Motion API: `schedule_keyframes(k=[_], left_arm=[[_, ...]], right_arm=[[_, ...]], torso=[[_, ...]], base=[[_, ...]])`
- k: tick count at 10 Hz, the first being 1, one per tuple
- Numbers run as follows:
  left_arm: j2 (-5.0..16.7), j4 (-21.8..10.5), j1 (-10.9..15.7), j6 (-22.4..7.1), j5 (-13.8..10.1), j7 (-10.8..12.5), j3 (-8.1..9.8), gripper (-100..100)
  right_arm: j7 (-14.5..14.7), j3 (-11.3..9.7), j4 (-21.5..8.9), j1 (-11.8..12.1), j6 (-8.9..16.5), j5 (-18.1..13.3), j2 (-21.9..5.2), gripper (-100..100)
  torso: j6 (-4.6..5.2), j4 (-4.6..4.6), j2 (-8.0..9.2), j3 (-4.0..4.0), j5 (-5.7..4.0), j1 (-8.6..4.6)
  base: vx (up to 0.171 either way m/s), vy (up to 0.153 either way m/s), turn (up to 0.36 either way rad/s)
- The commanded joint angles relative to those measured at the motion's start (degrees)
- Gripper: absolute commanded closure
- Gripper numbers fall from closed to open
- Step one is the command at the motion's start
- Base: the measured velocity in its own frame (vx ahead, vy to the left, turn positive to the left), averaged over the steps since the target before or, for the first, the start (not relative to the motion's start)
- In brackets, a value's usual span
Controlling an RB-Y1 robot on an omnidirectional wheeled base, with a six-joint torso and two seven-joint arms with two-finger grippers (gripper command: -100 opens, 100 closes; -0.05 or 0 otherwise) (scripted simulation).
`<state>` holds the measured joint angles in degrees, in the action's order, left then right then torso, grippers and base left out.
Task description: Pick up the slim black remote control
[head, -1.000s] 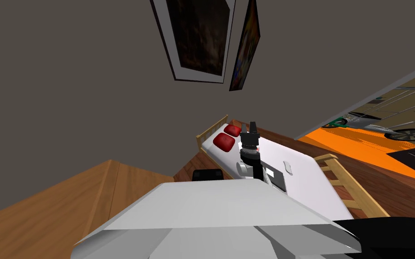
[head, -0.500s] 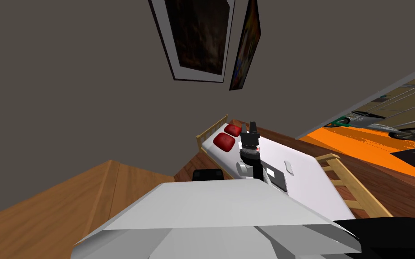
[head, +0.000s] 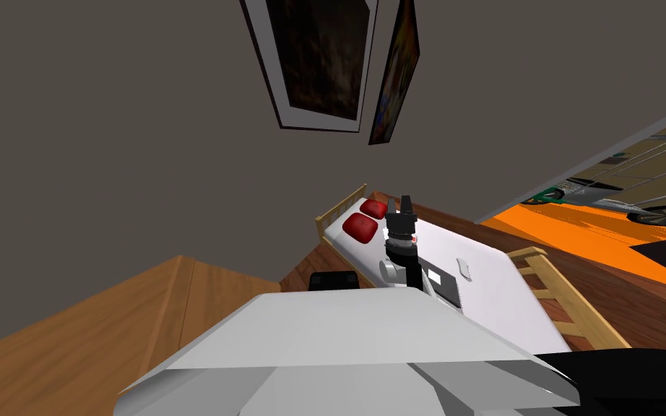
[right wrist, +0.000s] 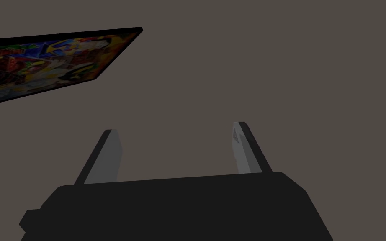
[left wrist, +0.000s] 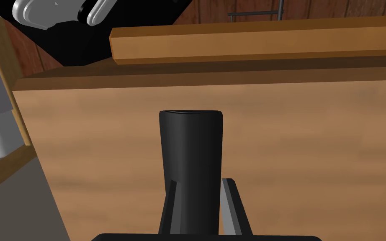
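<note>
slim black remote (left wrist: 191, 167), upright btwn L jaws, prob. clamped

Left fingers (left wrist: 231, 201) clamped on the black remote (left wrist: 191, 155); right arm (head: 401, 245) upright, right fingers (right wrist: 106, 161) spread apart.

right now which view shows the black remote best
The left wrist view: the black remote fills its middle, clamped between the left gripper's fingers over a wooden surface. The head and right wrist views are no help for it; the right gripper is open.
</note>
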<state>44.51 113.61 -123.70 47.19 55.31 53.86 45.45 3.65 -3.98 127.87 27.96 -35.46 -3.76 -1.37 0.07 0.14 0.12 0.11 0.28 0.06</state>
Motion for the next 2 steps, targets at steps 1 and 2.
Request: schedule_keyframes(k=[1, 2], left_arm=[[0.0, 0.0, 0.0, 0.0, 0.0, 0.0, 0.0, 100], [0.0, 0.1, -0.1, 0.1, 0.0, 0.1, 0.14, 0]], right_arm=[[0.0, 0.0, 0.0, 0.0, 0.0, 0.0, 0.0, 0], [0.0, 0.0, 0.0, 0.0, 0.0, 0.0, 0.0, 0]], torso=[[0.0, 0.0, 0.0, 0.0, 0.0, 0.0], [-0.01, 0.01, -0.01, 0.0, 0.03, 0.01]], base=[[-0.009, 0.007, -0.001], [0.0, 0.0, 0.0]])
